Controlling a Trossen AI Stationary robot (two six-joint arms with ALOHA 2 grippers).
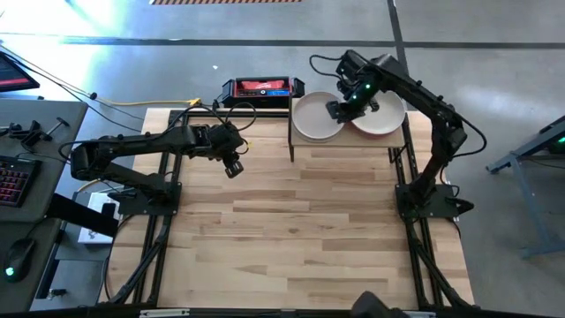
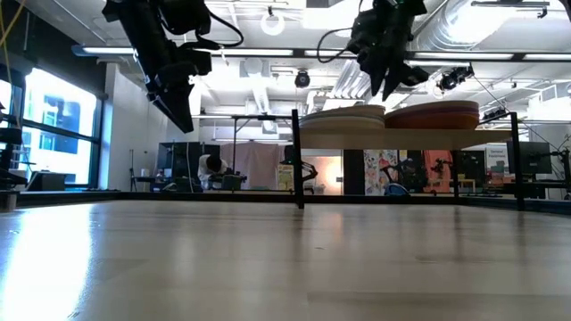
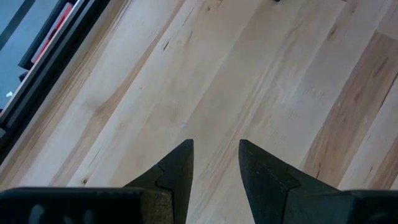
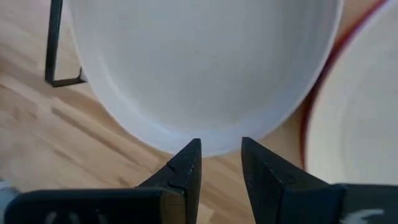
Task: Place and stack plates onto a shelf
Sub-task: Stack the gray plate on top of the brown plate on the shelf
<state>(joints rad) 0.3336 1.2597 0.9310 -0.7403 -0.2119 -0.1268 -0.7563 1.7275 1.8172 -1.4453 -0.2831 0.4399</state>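
- Fingers first: each gripper's two dark fingers stand a narrow gap apart with nothing between them; neither holds a plate.
- High view: the right gripper [image 1: 342,109] hangs over the shelf [image 1: 391,144] at the table's far edge, above the seam between two stacks of plates. The left stack [image 1: 313,119] shows an off-white top plate, the right stack [image 1: 387,119] a cream one, and the two stacks touch or nearly touch. The left gripper [image 1: 232,165] hangs over bare table [image 1: 300,230], well apart from the shelf. A black-and-red box [image 1: 262,88] sits beyond the table's far edge beside the shelf; its label is too small to read.
- Low view: both stacks rest on the raised board, the left stack [image 2: 343,118] pale, the right stack [image 2: 433,115] with orange-red edges. Both grippers hang above the tabletop, one by the stacks, the other off to the side.
- Left wrist view: the fingers [image 3: 176,174] point down at plain wood planks; no writing shows.
- Right wrist view: the fingers [image 4: 183,174] sit just above the near rim of the off-white plate [image 4: 205,68]; a cream plate over a red rim [image 4: 357,124] lies just beside it. A black shelf leg [image 4: 55,43] stands by the plate. No brand or lettering is visible in this view.
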